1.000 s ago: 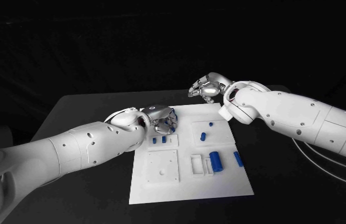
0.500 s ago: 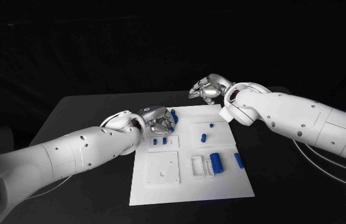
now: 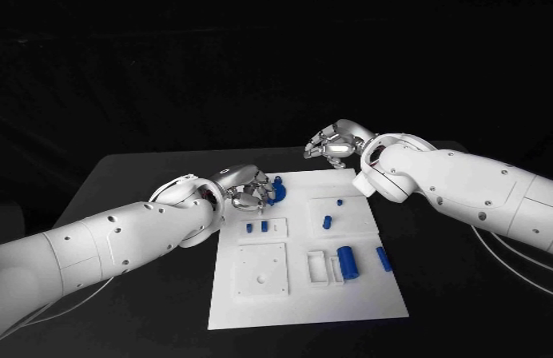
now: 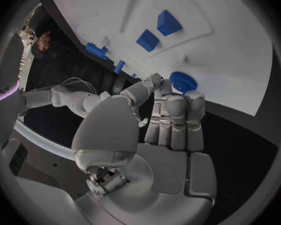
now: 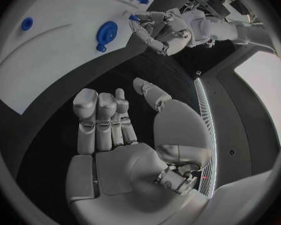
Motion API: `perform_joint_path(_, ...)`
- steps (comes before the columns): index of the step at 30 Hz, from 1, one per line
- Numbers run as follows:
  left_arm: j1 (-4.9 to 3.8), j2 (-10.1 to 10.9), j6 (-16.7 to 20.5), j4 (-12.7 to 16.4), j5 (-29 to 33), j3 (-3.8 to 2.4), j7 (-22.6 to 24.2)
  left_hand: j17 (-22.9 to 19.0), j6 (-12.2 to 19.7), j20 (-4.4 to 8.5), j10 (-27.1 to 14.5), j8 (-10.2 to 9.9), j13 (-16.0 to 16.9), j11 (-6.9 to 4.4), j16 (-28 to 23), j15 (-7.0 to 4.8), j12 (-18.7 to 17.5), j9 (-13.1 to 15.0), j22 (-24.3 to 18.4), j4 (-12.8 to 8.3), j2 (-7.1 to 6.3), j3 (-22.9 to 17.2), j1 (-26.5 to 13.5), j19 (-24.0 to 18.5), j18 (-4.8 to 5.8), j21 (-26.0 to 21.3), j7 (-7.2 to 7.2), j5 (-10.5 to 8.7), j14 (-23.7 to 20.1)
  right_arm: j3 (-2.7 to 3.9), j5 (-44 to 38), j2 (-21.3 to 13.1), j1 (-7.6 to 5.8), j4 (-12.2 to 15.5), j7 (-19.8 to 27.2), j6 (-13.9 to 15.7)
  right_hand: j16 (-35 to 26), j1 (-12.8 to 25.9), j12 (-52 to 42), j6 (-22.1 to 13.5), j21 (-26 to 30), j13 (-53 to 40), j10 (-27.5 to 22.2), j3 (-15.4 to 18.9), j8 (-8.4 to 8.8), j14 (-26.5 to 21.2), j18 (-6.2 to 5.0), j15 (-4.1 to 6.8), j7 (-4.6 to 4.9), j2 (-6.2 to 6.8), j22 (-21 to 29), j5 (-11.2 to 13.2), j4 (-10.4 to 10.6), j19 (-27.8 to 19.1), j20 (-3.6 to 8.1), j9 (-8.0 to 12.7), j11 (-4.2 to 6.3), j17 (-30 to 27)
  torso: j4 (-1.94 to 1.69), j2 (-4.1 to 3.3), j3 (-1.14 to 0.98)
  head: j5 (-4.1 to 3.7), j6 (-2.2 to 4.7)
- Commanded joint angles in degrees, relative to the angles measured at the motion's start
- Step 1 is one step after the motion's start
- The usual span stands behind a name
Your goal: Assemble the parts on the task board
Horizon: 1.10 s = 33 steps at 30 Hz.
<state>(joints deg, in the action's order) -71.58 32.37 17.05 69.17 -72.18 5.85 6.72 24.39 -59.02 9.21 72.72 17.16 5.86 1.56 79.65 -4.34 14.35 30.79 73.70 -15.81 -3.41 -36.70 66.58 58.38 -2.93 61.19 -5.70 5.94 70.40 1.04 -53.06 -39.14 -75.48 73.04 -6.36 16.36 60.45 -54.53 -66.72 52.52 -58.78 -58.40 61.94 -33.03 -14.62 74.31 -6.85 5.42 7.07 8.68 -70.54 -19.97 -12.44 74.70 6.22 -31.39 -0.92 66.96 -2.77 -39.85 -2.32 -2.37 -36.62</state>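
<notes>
Mostly unfinished, we judge. Head view: white task board (image 3: 302, 294) mid-counter; blue parts (image 3: 344, 260) lie loose on it. Left hand (image 3: 244, 190) at round blue part (image 3: 276, 190) near board's far corner. Left wrist view: fingers (image 4: 177, 116) clear of it, holding a small blue piece. Right wrist view: right hand (image 5: 115, 130) empty, fingers apart.

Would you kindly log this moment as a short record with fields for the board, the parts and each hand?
board: white task board in the middle of the black table
parts: blue round part near the board's far left corner; other blue parts lie further along the board
left hand: left hand beside the round part, holding a small blue piece
right hand: right hand off the far edge, holding nothing
</notes>
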Motion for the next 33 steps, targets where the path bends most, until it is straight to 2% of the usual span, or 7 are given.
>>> perform_joint_path(1,-0.02,0.82,-2.98,0.52,0.70,-0.08,-0.82,-0.09,-0.72,0.57,0.91,0.15,0.09,0.42,0.09,-0.14,-0.08,0.07,-0.04,0.03,0.29,-0.29,-0.50,0.20,-5.49,0.20,-0.12,0.26,0.37,0.03,-0.17,-0.17,0.02,0.04,0.45,-0.23,-0.32,0.38,0.16,0.06,0.36,0.07,-0.26,-0.12,0.13,0.26,-8.15,-0.11,0.35,-0.35,-0.07,-0.27,0.06,0.04,-0.27,-0.06,-0.01,-0.07,0.05,-0.03,0.03,0.01,-0.06)
perform_joint_path(10,-0.02,1.82,-4.62,0.43,-1.02,-0.08,-1.48,-0.10,-0.74,0.59,0.95,0.16,0.11,0.41,0.08,-0.15,-0.14,0.05,-0.03,-0.06,0.29,-0.35,-0.44,0.19,-5.48,0.21,-0.11,0.23,0.38,0.03,-0.17,-0.21,0.02,0.06,0.43,-0.26,-0.32,0.38,0.15,0.07,0.36,0.08,-0.26,-0.11,0.13,0.26,-8.15,-0.10,0.35,-0.33,-0.08,-0.27,0.05,0.05,-0.27,-0.06,0.00,-0.07,0.08,-0.11,0.01,0.03,-0.14)
perform_joint_path(13,-0.02,1.78,-5.12,0.13,-1.68,-0.07,-1.68,-0.11,-0.74,0.60,0.95,0.16,0.11,0.41,0.08,-0.15,-0.16,0.05,-0.03,-0.09,0.28,-0.37,-0.44,0.19,-5.48,0.21,-0.11,0.21,0.38,0.03,-0.17,-0.20,0.02,0.04,0.43,-0.28,-0.32,0.38,0.15,0.07,0.36,0.08,-0.26,-0.12,0.13,0.26,-8.15,-0.10,0.34,-0.33,-0.08,-0.28,0.04,0.05,-0.27,-0.07,0.00,-0.07,0.05,-0.09,0.05,0.09,-0.13)
perform_joint_path(17,-0.02,1.59,-5.18,-0.36,-3.53,-0.06,-1.83,-0.12,-0.75,0.61,0.97,0.16,0.12,0.41,0.07,-0.15,-0.19,0.04,-0.03,-0.13,0.28,-0.40,-0.41,0.18,-5.47,0.21,-0.10,0.19,0.38,0.03,-0.17,-0.18,0.02,0.06,0.44,-0.28,-0.32,0.37,0.15,0.06,0.37,0.09,-0.26,-0.12,0.13,0.26,-8.15,-0.10,0.34,-0.34,-0.08,-0.28,0.04,0.05,-0.27,-0.07,0.00,-0.07,0.09,-0.11,-0.03,0.19,-0.18)
perform_joint_path(33,-0.02,1.30,-6.14,-0.98,-4.05,-0.05,-2.17,-0.15,-0.80,0.63,1.06,0.18,0.16,0.40,0.07,-0.16,-0.27,0.02,-0.01,-0.21,0.26,-0.48,-0.36,0.16,-5.44,0.23,-0.09,0.11,0.40,0.03,-0.17,-0.16,0.02,0.04,0.42,-0.31,-0.33,0.38,0.14,0.06,0.38,0.10,-0.26,-0.11,0.14,0.26,-8.15,-0.09,0.34,-0.34,-0.09,-0.29,0.02,0.06,-0.28,-0.08,0.01,-0.07,0.14,-0.10,-0.09,0.33,-0.21)
